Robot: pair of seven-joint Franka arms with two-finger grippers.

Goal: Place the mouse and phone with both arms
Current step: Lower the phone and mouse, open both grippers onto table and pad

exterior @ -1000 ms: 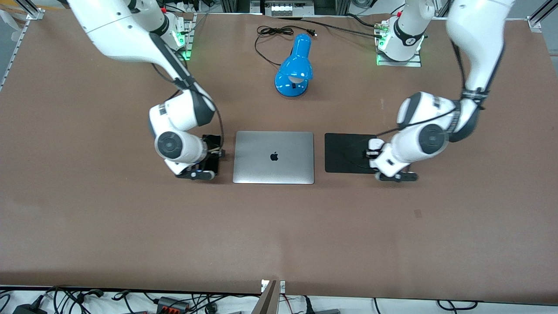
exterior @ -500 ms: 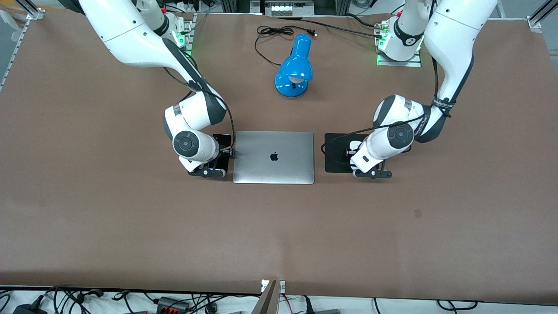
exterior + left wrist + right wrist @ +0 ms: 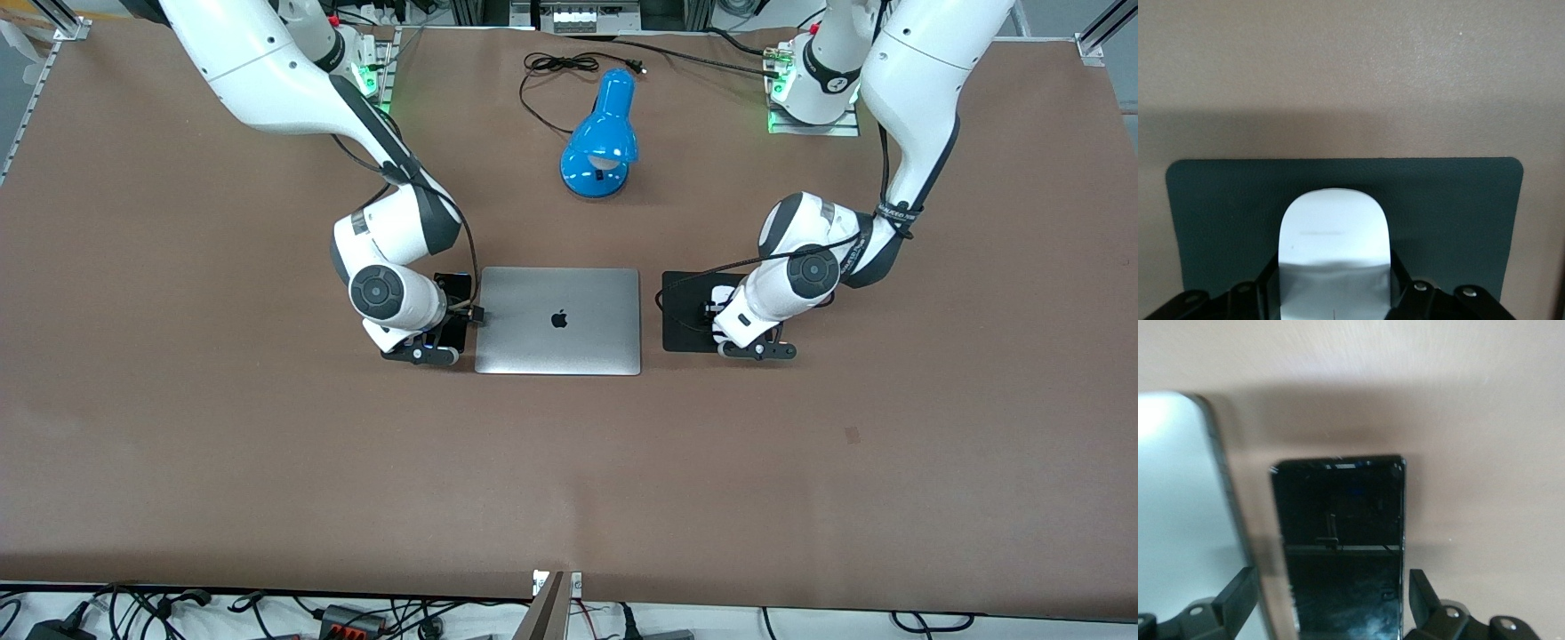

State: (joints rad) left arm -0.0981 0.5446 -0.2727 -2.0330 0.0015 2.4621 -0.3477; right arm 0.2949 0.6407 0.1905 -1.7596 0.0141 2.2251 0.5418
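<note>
Front view: the right gripper (image 3: 442, 331) is low over the phone (image 3: 452, 311), which sits just beside the laptop (image 3: 557, 321) at the right arm's end. The left gripper (image 3: 736, 327) is low over the pad (image 3: 689, 311), with the mouse (image 3: 717, 294) under it. The step looks like set-down and release; to do it well, each hand should let go fully and lift straight up, so nothing drags.

Left wrist view: the fingers (image 3: 1265, 283) clamp the mouse (image 3: 1335, 250) by its sides. It lies on the pad (image 3: 1458, 207), its long axis running straight out from the gripper and its rounded end pointing away.

Right wrist view: the fingers (image 3: 1238, 590) stand spread, clear of the phone's (image 3: 1341, 547) edges. The phone lies flat between them, its long axis running away from the gripper, parallel to the laptop's (image 3: 1178, 513) edge.
</note>
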